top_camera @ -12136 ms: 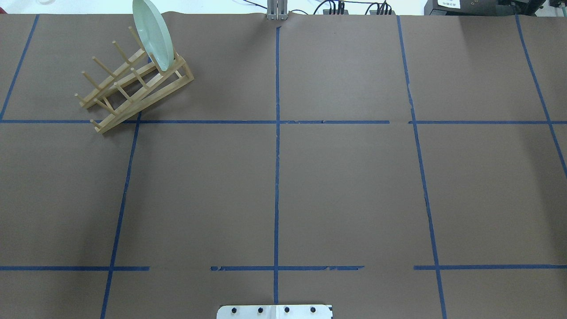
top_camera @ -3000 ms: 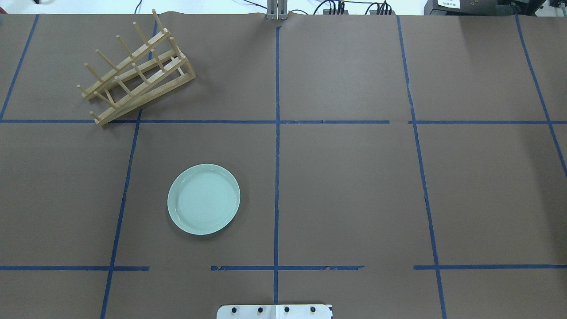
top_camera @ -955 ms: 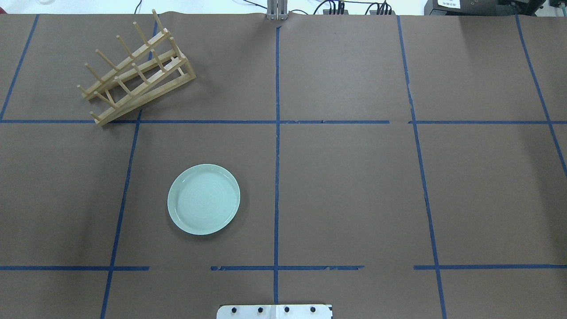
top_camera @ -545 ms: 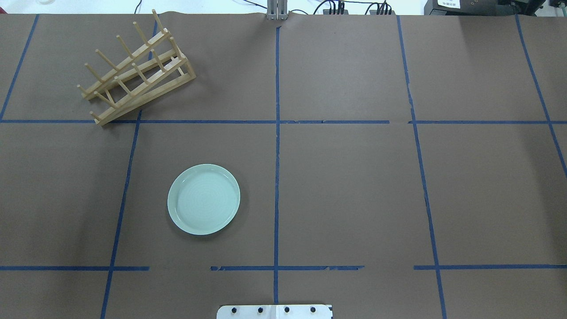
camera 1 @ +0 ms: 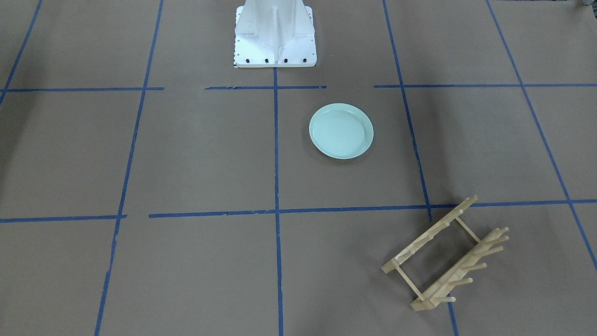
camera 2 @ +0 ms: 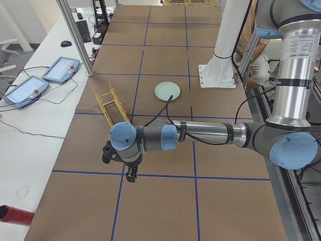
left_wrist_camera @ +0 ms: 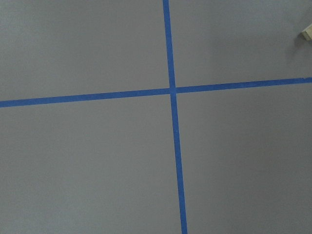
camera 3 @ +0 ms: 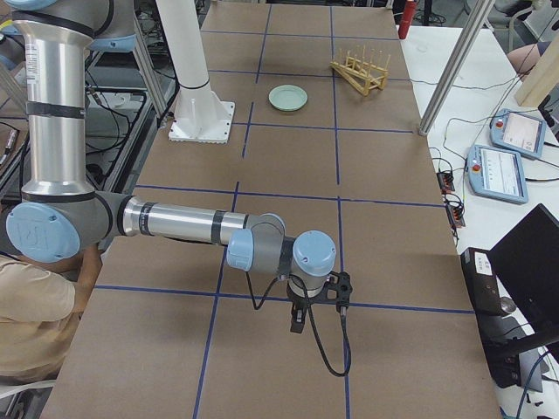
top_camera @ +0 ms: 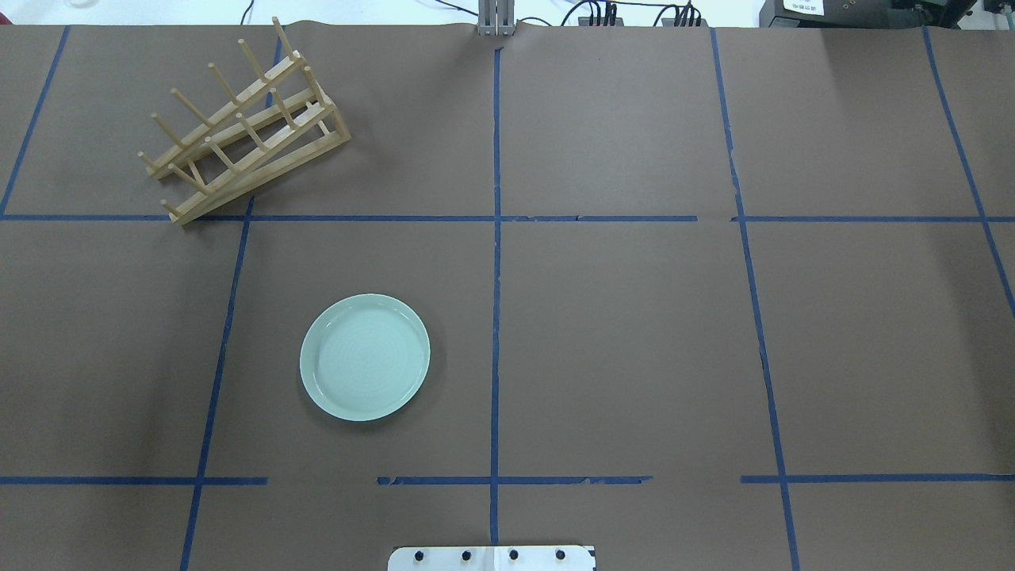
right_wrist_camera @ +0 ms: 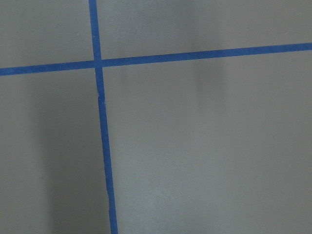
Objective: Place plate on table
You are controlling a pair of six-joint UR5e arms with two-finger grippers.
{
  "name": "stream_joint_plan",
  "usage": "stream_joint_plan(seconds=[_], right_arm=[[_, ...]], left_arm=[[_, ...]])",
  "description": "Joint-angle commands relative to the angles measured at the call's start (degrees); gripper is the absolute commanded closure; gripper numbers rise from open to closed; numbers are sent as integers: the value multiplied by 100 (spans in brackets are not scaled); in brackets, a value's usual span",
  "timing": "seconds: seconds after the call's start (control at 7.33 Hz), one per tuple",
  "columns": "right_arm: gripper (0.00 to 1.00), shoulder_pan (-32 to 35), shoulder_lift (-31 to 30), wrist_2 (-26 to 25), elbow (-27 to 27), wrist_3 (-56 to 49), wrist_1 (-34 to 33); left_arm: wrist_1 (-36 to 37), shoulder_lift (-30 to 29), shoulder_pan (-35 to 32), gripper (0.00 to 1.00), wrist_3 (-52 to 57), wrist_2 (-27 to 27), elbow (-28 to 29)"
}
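The pale mint-green plate (top_camera: 365, 357) lies flat and right side up on the brown table (top_camera: 634, 333), left of the centre tape line and near the robot base. It also shows in the front view (camera 1: 341, 131) and in both side views (camera 2: 167, 91) (camera 3: 287, 97). Nothing touches it. My left gripper (camera 2: 131, 175) hangs over the table far from the plate, past the rack. My right gripper (camera 3: 297, 321) hangs over the table's opposite end. Both show only in the side views, so I cannot tell whether they are open or shut. The wrist views show only bare table, blue tape and a corner of the rack.
The light wooden peg rack (top_camera: 246, 139) stands without a plate at the far left of the table, also seen in the front view (camera 1: 447, 254). The white robot base (camera 1: 274, 32) stands at the near middle edge. Teach pendants (camera 2: 30, 85) lie beside the table.
Twelve seconds ago the plate stood on edge in the rack; now it lies flat on the table. The rack has shifted slightly. Neither plate nor rack has moved in the last three seconds.
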Motion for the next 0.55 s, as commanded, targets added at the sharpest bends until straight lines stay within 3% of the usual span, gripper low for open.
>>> stream_joint_plan(seconds=[0.0, 0.27, 0.41], right_arm=[[0, 0, -6, 0, 0, 0, 0], [0, 0, -6, 0, 0, 0, 0], [0, 0, -6, 0, 0, 0, 0]], left_arm=[[-34, -115, 0, 0, 6, 419, -57], [-43, -502, 17, 0, 14, 1500, -74], [-34, -616, 35, 0, -12, 1495, -48]])
